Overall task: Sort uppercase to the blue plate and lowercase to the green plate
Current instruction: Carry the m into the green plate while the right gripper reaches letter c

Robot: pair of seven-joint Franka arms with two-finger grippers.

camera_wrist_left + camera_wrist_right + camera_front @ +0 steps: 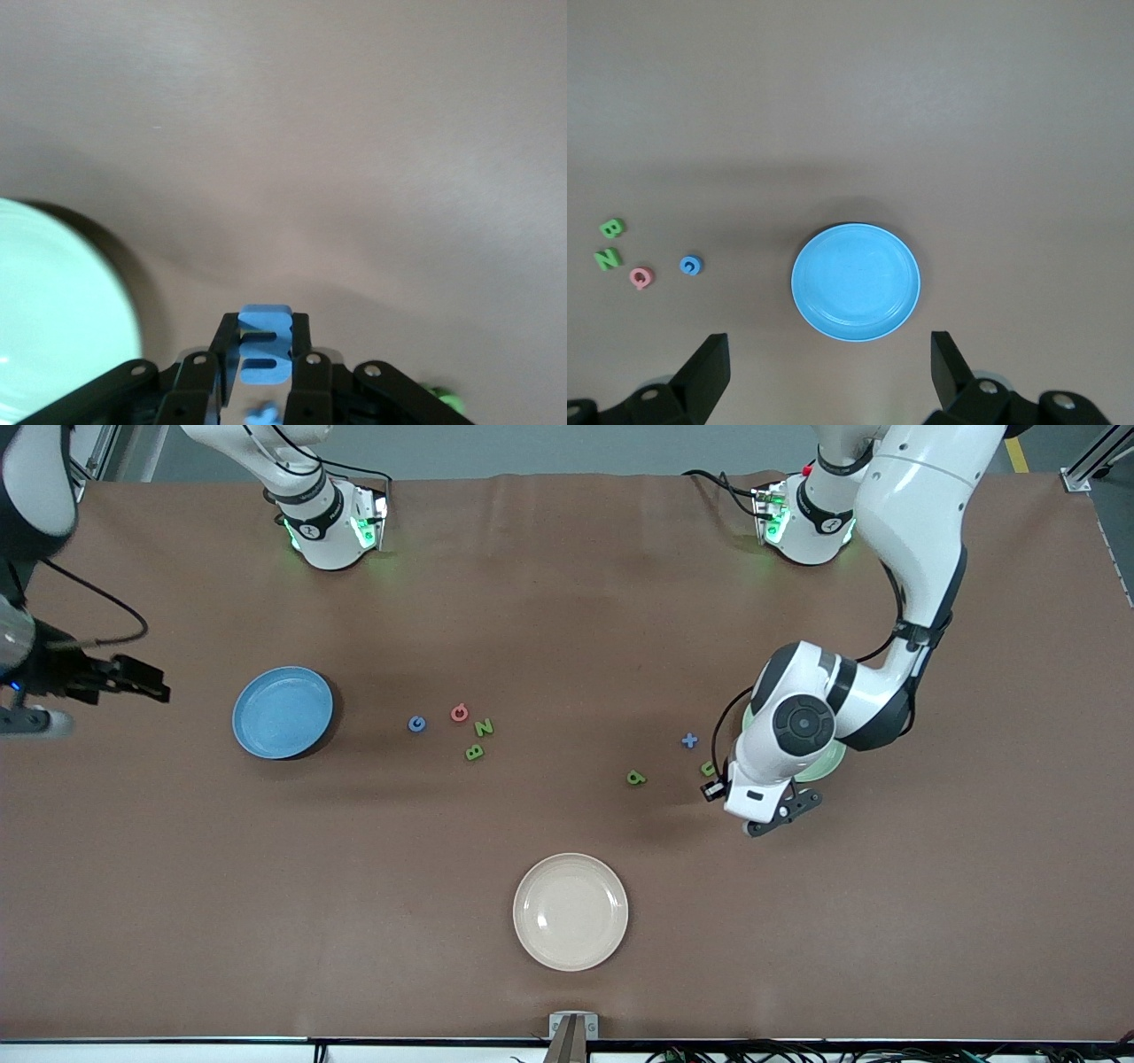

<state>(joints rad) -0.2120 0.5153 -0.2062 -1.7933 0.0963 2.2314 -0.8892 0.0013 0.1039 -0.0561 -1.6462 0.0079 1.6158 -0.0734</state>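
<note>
Blue letter m (264, 347) is pinched flat between the shut fingers of the left gripper (780, 815). The green plate (53, 310) lies just beside this gripper. The right gripper (828, 376), spread wide and empty, is moving above the blue plate (856, 282).

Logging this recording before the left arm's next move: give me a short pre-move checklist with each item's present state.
1. Left gripper shut on the blue m: ok.
2. Held letter is lowercase, so it goes to the green plate: ok.
3. Green plate beside the left gripper, its visible part bare: ok.
4. Blue m's seating between the jaws, straight: ok.
5. Right gripper open, moving above the blue plate: ok.
6. G, Q, N, B on the blue plate: not ok.
</note>
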